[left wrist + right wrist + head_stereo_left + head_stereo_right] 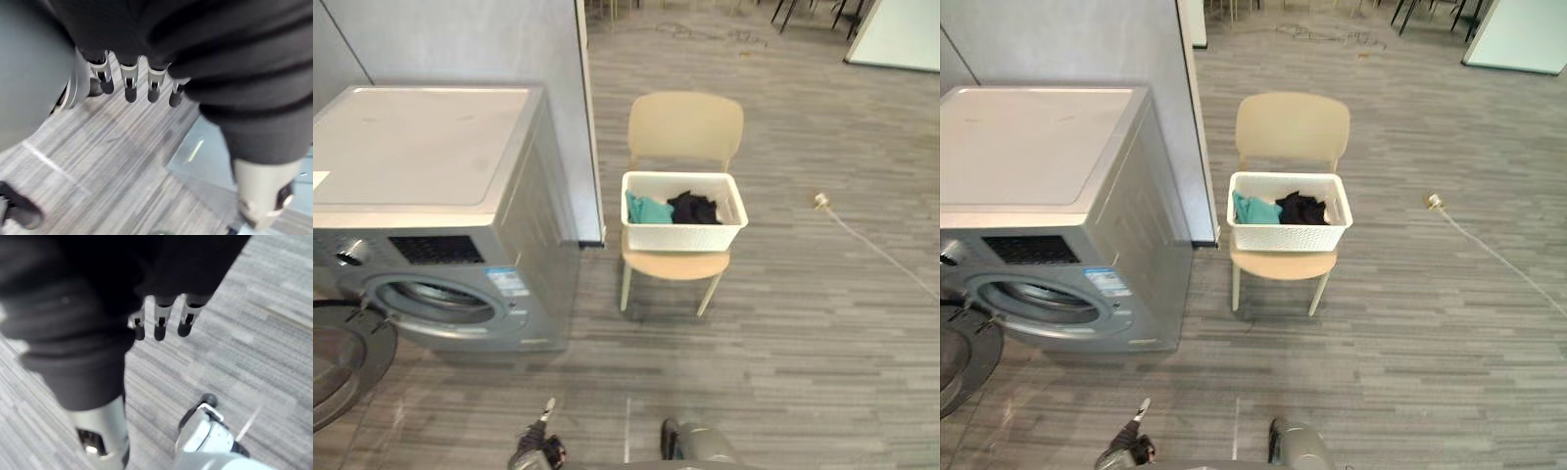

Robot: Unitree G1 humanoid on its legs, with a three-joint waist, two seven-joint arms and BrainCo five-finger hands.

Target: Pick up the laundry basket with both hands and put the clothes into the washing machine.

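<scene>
**Basket waiting on the chair, both hands free**

The white laundry basket (683, 235) is seen resting on the seat of a pale chair (685, 127), just beside the grey partition and to the right of the washing machine (421, 196). Two garments are lying inside it, a teal one (648, 209) and a black one (693, 207), and neither reaches the rim. The machine's round door (342, 362) is swung open towards the floor, so the drum opening (435, 299) is exposed.

The left hand (129, 81) and the right hand (160, 323) are each shown over bare floor with fingers relaxed and straight, and nothing is held. The basket has not yet been approached.

The basket is judged to be light, given so little cloth in it, and fairly stiff, though its perforated plastic walls may flex if squeezed hard. It would best be taken at the two short ends, under the rolled rim, so that it is kept level. The clothes are soft and limp and can be expected to slide if the basket is tipped.
</scene>
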